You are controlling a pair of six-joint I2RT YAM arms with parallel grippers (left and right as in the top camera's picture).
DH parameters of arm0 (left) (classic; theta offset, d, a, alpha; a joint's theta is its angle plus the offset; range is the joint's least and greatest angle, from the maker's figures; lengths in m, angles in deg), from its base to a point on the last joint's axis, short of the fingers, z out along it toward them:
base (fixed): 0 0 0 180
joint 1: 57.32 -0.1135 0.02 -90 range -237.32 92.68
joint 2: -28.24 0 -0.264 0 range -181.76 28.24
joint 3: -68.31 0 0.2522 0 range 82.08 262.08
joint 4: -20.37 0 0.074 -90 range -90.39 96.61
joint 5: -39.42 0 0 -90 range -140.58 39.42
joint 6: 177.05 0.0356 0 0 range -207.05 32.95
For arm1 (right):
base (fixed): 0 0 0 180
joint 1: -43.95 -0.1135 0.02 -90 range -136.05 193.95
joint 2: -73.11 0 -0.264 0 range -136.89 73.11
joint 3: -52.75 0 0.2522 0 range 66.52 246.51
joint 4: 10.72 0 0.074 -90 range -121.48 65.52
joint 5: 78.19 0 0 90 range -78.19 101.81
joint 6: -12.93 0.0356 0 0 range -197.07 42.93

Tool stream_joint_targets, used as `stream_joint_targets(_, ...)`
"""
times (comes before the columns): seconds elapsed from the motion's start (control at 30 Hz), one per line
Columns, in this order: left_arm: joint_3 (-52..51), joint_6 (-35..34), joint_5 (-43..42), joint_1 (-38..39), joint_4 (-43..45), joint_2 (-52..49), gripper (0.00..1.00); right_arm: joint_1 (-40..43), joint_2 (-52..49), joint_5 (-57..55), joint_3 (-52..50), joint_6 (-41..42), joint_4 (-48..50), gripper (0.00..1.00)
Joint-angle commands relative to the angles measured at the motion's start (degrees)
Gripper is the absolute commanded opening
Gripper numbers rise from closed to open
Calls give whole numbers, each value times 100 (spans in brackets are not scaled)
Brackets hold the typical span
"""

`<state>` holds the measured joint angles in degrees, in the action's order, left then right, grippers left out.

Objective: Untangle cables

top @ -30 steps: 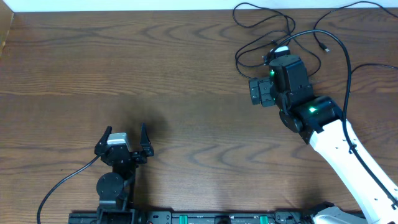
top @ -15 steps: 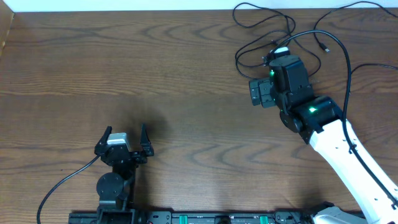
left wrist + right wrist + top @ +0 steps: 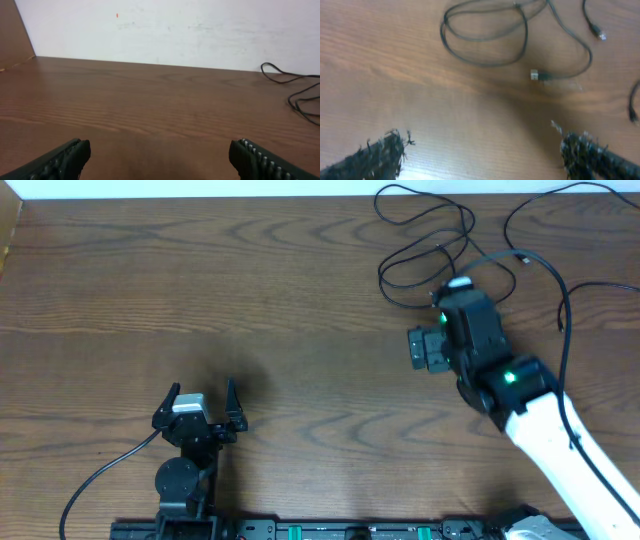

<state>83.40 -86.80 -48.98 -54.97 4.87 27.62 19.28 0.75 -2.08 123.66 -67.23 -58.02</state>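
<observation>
The cables [image 3: 424, 232] lie as thin black loops at the far right of the table, with small plug ends [image 3: 534, 75] lying loose. In the right wrist view a double loop [image 3: 485, 36] sits ahead of the fingers. My right gripper [image 3: 455, 290] hovers just short of the loops, and in its own view the right gripper [image 3: 482, 152] is open with bare wood between the blurred fingers [image 3: 382, 155]. My left gripper [image 3: 200, 394] rests open at the front left, far from the cables. In its own view the left gripper [image 3: 160, 156] holds nothing, with cable ends [image 3: 300, 95] far right.
A thicker black lead [image 3: 552, 275] arcs from the right arm over the table's right side. Another lead [image 3: 100, 475] trails from the left arm's wrist. A white wall [image 3: 170, 30] stands behind the table's far edge.
My right arm has drawn back from the cable loops, toward the table's front and slightly right. Its gripper stays open. The left arm has not moved.
</observation>
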Motion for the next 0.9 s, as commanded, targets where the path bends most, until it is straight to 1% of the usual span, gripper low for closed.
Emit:
stream_joint_targets(0.0,-107,81,11,-31,-243,33,94,-42,562,-9,-833,339,638,99)
stream_joint_targets(0.07,-107,79,11,-31,-245,33,94,-39,813,-11,-1272,339,1161,99)
stream_joint_targets(0.2,-107,79,11,-31,-243,33,93,-42,1456,9,-2376,341,2575,99)
stream_joint_targets(0.3,-107,81,11,-31,-245,33,93,-42,1794,243,-3075,341,3517,99)
stream_joint_targets(0.4,-107,79,11,-31,-243,33,93,-42,2127,450,-3644,343,4146,99)
stream_joint_targets(0.57,-107,79,11,-31,-243,33,93,-42,2680,459,-4339,339,4756,99)
stream_joint_targets(0.87,-107,81,11,-31,-243,33,94,-42,4072,459,-5202,341,4793,99)
